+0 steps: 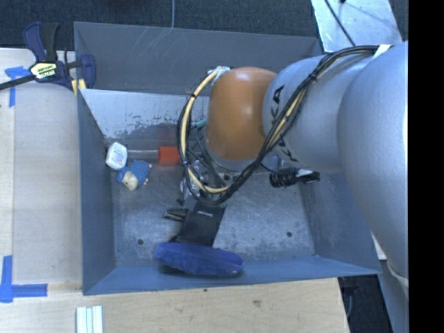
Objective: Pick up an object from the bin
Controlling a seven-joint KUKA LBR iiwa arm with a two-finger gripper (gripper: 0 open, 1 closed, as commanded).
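In the grey metal bin, the silver arm comes in over the right wall, and its orange wrist cover hangs above the middle of the bin floor with yellow and black cables looped round it. Below the cover the black gripper slants down toward the bin's near wall. Its tip ends at the upper edge of a dark blue fuzzy oblong thing. Whether the gripper is released or clenched cannot be told, nor whether it touches the blue thing. That blue thing lies lengthwise along the foot of the bin's near wall, about midway along it. In the bin's far left part, a small white capped bottle lies near the left wall, with a small blue-and-cream thing just beside it toward the near wall. An orange-red block sits a little further toward the bin's middle. Toward the bin's right wall, a black rod-like piece shows under the arm; it is unclear whether it lies loose or belongs to the robot.
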